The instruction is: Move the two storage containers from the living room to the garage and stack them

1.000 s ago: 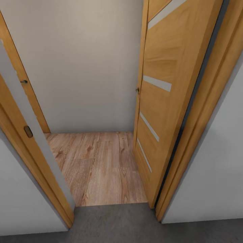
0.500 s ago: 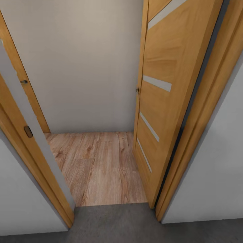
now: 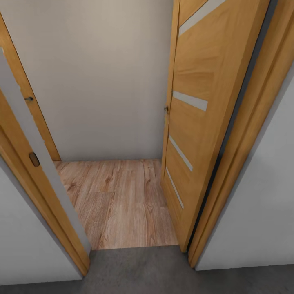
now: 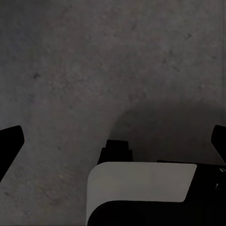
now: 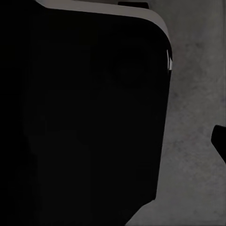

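The two storage containers are out of view. I stand on the garage's dark grey concrete floor, facing a doorway. In the left wrist view my left gripper hangs open over that concrete, its dark fingertips far apart at the picture's edges and nothing between them. In the right wrist view one fingertip of my right gripper shows at the edge beside a strip of concrete, so it stands open. My own dark body covers the other fingertip.
A wooden door with pale strips stands swung open at the right of the doorway. The door frame narrows the passage at the left. Beyond lies light wood plank flooring, ending at a pale wall.
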You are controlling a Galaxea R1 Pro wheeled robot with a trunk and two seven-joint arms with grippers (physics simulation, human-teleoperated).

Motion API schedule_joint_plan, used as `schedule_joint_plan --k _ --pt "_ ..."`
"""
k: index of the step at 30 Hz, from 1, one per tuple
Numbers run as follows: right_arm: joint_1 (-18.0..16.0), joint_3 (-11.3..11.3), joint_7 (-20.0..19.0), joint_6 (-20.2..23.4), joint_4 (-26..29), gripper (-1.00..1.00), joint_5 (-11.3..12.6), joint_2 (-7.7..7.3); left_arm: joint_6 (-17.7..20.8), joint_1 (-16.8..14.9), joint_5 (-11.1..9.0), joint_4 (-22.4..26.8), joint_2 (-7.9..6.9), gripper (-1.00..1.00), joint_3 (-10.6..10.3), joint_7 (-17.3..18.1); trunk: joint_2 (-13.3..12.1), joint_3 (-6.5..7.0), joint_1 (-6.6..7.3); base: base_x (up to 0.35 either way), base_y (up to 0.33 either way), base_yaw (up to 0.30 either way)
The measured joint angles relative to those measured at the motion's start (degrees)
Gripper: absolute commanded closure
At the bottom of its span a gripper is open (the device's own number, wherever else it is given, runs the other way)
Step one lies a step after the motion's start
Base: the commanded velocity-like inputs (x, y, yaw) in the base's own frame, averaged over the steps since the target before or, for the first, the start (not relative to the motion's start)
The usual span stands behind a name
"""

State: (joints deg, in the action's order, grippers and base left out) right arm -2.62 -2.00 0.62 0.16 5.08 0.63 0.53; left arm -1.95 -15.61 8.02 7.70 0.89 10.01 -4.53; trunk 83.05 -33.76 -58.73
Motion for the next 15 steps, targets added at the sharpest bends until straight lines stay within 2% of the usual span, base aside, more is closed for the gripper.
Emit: schedule_joint_plan --k 12,15 --pt "0.0 0.9 0.0 0.0 0.0 -1.00 0.0 -0.10 -1.8 0.9 0.0 0.0 0.05 -1.00 0.0 0.0 0.0 0.00 0.00 0.000 0.000 0.000" --pt "0.0 1.3 -0.3 -0.1 0.4 -1.00 -0.2 -0.50 -1.4 0.4 -0.3 -0.3 -0.61 -1.00 0.0 0.1 0.0 0.00 0.00 0.000 0.000 0.000"
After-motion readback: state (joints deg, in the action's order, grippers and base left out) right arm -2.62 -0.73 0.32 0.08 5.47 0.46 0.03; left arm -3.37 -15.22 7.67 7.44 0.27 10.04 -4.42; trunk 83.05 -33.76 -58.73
